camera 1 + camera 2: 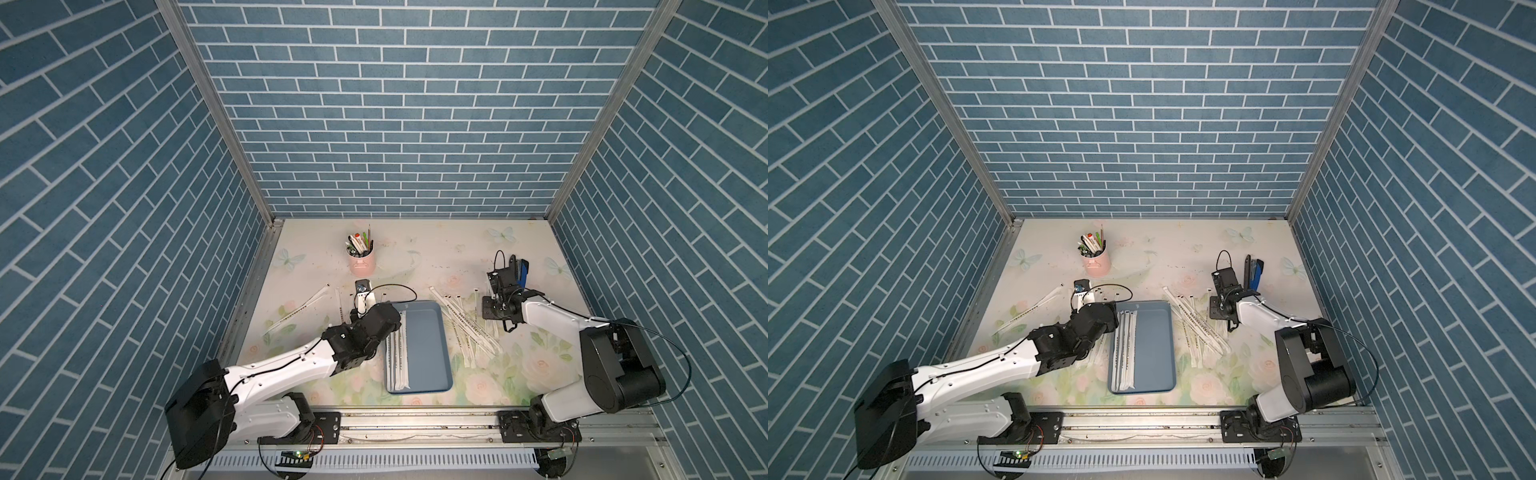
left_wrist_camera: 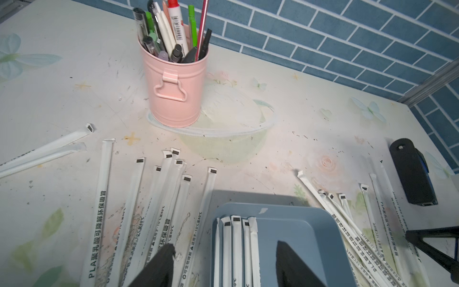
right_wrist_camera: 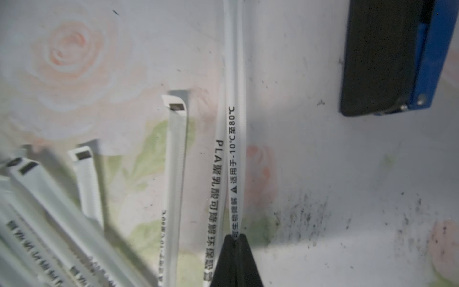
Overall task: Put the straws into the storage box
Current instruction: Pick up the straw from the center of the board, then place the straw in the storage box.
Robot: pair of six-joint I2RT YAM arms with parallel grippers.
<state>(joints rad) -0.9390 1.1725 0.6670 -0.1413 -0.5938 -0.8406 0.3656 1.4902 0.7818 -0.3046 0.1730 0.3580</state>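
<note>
The blue storage box [image 1: 430, 349] [image 1: 1156, 345] [image 2: 305, 238] lies mid-table, with several white-wrapped straws [image 1: 398, 361] [image 2: 236, 248] along its left side. My left gripper [image 2: 224, 244] is open at the box's far left corner, one finger over the loose straws [image 2: 159, 198] beside the box and the other over the box floor. In both top views the wrist hides its fingers. My right gripper [image 3: 235, 238] [image 1: 494, 311] is shut on one straw [image 3: 236, 149] at the right edge of the scattered pile [image 1: 469, 328] [image 1: 1200, 328], right of the box. A second straw [image 3: 216, 174] lies against it.
A pink cup of pens [image 1: 362, 257] [image 2: 175, 84] stands behind the left straws. A blue-and-black stapler [image 1: 521, 270] [image 3: 387, 57] lies just behind the right gripper. Two more straws [image 1: 299, 309] lie far left. Brick-patterned walls close three sides.
</note>
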